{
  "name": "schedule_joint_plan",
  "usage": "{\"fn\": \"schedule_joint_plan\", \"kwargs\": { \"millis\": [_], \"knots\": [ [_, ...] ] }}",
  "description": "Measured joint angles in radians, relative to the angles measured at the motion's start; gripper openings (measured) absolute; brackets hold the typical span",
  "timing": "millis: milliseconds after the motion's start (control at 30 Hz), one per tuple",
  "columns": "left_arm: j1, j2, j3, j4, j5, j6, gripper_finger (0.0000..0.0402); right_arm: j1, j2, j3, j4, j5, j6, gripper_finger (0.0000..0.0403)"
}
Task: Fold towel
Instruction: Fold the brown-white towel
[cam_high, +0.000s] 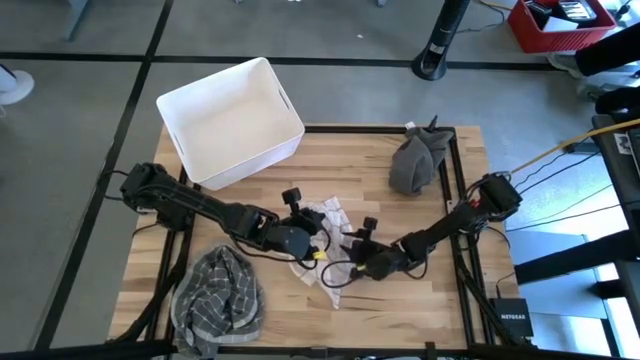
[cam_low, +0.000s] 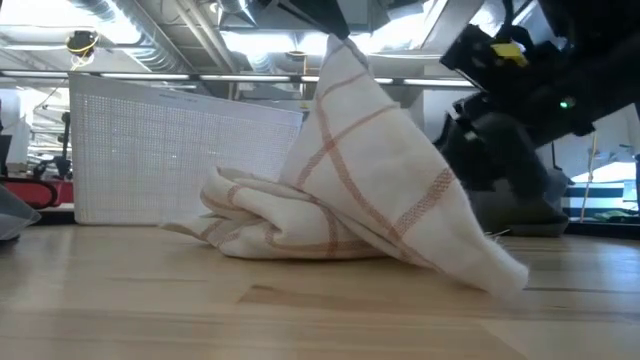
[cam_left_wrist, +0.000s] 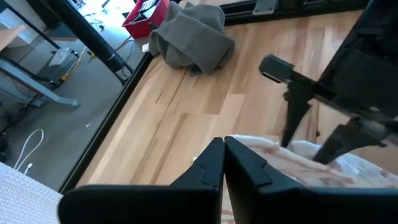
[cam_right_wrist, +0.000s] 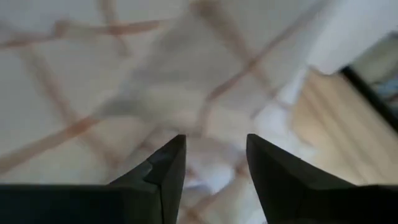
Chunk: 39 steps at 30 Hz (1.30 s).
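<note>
A white towel with orange stripes (cam_high: 332, 214) lies bunched in the middle of the table. In the low view, part of the towel (cam_low: 370, 170) is drawn up into a peak while its crumpled folds (cam_low: 270, 225) rest on the wood. My left gripper (cam_high: 308, 232) is shut at the towel's left side, and its wrist view shows the fingertips (cam_left_wrist: 224, 142) closed together. My right gripper (cam_high: 352, 255) is open just right of the towel. The cloth (cam_right_wrist: 155, 74) fills the right wrist view beyond its spread fingers (cam_right_wrist: 214, 146). My left gripper pinches the towel from above. The cloth rises to a peak (cam_low: 340, 50) under it, with striped fabric (cam_left_wrist: 280, 162) showing just beside the shut fingers. How many layers are held is hidden by the fingers. The rest of the towel hangs slanting down onto the table.
A white basket (cam_high: 230, 120) stands at the far left corner. A grey cloth (cam_high: 415, 160) lies heaped at the far right. A grey checked towel (cam_high: 220, 295) lies crumpled at the near left. Bare wood shows near the right edge (cam_high: 440, 290).
</note>
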Motion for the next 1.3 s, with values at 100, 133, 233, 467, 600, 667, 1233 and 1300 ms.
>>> {"fn": "schedule_joint_plan", "kwargs": {
  "millis": [100, 133, 233, 467, 600, 667, 1233, 1300],
  "knots": [
    [0.000, 0.000, 0.000, 0.001, 0.000, 0.000, 0.0002, -0.001, 0.008, 0.001, 0.059, -0.033, -0.027, 0.0166],
    [0.000, 0.000, 0.000, 0.003, 0.000, 0.000, 0.0003, 0.000, 0.014, 0.001, 0.059, -0.038, -0.039, 0.0166],
    [0.000, 0.000, 0.000, 0.005, 0.000, 0.000, 0.0004, 0.014, 0.038, 0.001, 0.054, -0.039, -0.049, 0.0166],
    [0.000, 0.000, 0.000, 0.014, 0.000, -0.003, 0.0004, 0.027, 0.105, 0.047, 0.095, 0.065, -0.134, 0.0166],
    [0.000, 0.000, 0.000, 0.014, 0.000, -0.003, 0.0007, 0.026, 0.119, 0.090, 0.100, 0.142, -0.190, 0.0166],
    [0.000, 0.000, 0.000, 0.013, 0.000, -0.003, 0.0007, 0.026, 0.119, 0.107, 0.101, 0.153, -0.215, 0.0165],
    [-0.006, 0.000, 0.000, -0.013, 0.200, -0.001, 0.0008, 0.146, 0.034, 0.140, 0.081, 0.372, -0.543, 0.0005],
    [-0.004, 0.001, -0.001, -0.024, 0.235, 0.036, 0.0009, 0.154, -0.026, 0.140, 0.037, 0.410, -0.542, 0.0006]
  ]
}}
